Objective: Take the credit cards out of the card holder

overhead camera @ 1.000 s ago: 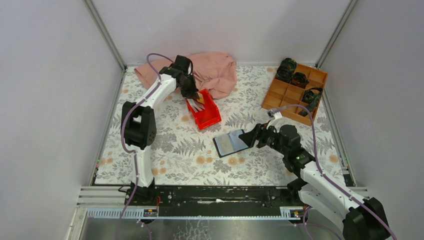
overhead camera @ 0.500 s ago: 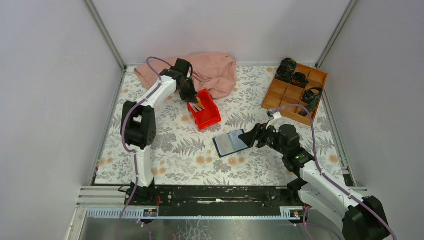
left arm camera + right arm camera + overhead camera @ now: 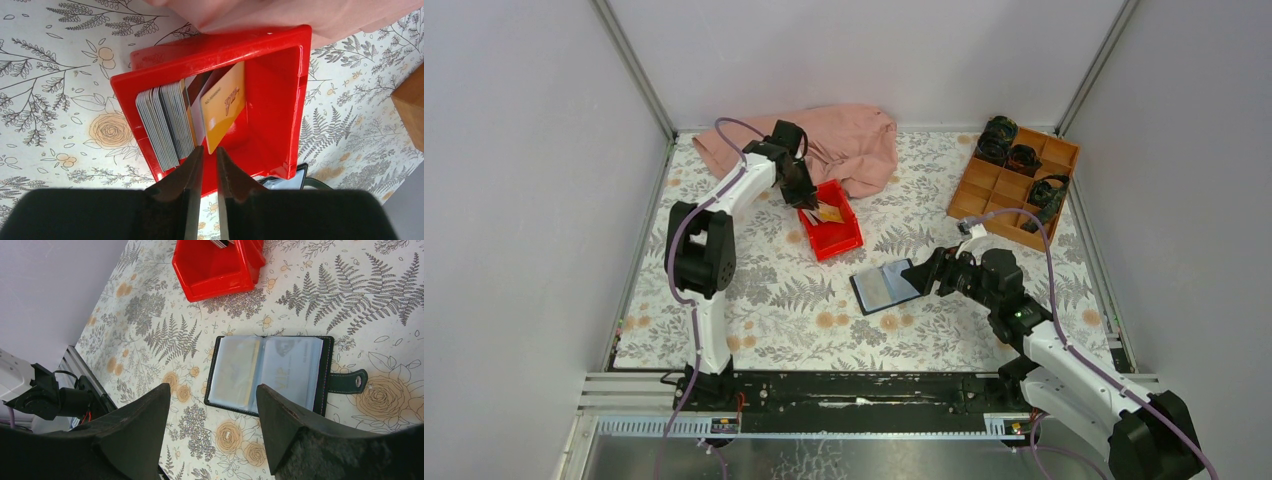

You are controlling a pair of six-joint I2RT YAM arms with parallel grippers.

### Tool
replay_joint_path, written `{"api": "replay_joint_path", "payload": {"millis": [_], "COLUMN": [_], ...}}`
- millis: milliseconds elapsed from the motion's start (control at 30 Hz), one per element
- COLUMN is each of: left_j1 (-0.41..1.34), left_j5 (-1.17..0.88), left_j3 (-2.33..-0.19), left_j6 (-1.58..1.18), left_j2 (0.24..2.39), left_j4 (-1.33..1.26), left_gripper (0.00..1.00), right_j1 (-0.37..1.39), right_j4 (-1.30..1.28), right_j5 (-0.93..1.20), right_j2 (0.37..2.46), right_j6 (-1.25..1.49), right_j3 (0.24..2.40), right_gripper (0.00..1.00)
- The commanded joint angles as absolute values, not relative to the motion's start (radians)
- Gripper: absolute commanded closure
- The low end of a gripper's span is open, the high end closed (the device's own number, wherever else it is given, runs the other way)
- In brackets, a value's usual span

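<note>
Open card holder (image 3: 885,288), long axis left-right

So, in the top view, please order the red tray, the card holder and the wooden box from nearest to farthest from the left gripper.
1. The red tray, directly under the left gripper.
2. The card holder, lying open at mid-table.
3. The wooden box, at the far right.

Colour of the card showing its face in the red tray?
The card is orange-gold; the left wrist view shows it best.
</note>
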State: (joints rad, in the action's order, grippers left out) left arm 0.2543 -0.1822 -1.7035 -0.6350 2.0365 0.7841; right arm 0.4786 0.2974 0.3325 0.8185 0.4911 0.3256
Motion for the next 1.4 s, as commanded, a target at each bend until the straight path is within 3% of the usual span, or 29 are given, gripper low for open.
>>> {"api": "replay_joint_path", "payload": {"millis": [0, 300, 533, 800, 933, 1067, 1133, 1267, 1367], "left_j1": [0.243, 0.244, 0.276, 0.648, 0.715, 0.715, 0.716, 0.718, 0.718], "left_j5": [-0.165, -0.153, -0.083, 0.182, 0.18, 0.202, 0.243, 0.324, 0.365], "left_j3": [-1.69, -1.713, -1.662, -1.092, -0.692, -0.39, -0.308, -0.28, -0.281], "left_j6": [-0.64, -0.641, -0.606, -0.513, -0.602, -0.685, -0.708, -0.659, -0.611], "left_j2": [1.999, 1.934, 1.768, 1.37, 1.213, 1.035, 0.926, 0.824, 0.784], "left_j4": [0.766, 0.767, 0.705, 0.155, -0.174, -0.385, -0.399, -0.259, -0.198], "left_gripper": [0.77, 0.77, 0.84, 0.84, 0.84, 0.78, 0.58, 0.34, 0.26], "right_j1": [0.479, 0.479, 0.479, 0.491, 0.596, 0.753, 0.791, 0.837, 0.845], "right_j4": [0.34, 0.337, 0.307, 0.259, 0.187, 0.063, 0.033, -0.039, -0.072], "right_j5": [0.324, 0.317, 0.266, 0.307, 0.17, -0.057, -0.123, -0.245, -0.281], "right_j2": [0.819, 0.824, 0.864, 1.076, 1.12, 1.203, 1.256, 1.368, 1.433], "right_j6": [0.489, 0.486, 0.457, 0.431, 0.378, 0.32, 0.315, 0.308, 0.301], "right_j3": [0.327, 0.327, 0.34, 0.42, 0.485, 0.597, 0.64, 0.725, 0.769], "right_gripper": [0.29, 0.29, 0.3, 0.3, 0.3, 0.29, 0.28, 0.27, 0.27]}}
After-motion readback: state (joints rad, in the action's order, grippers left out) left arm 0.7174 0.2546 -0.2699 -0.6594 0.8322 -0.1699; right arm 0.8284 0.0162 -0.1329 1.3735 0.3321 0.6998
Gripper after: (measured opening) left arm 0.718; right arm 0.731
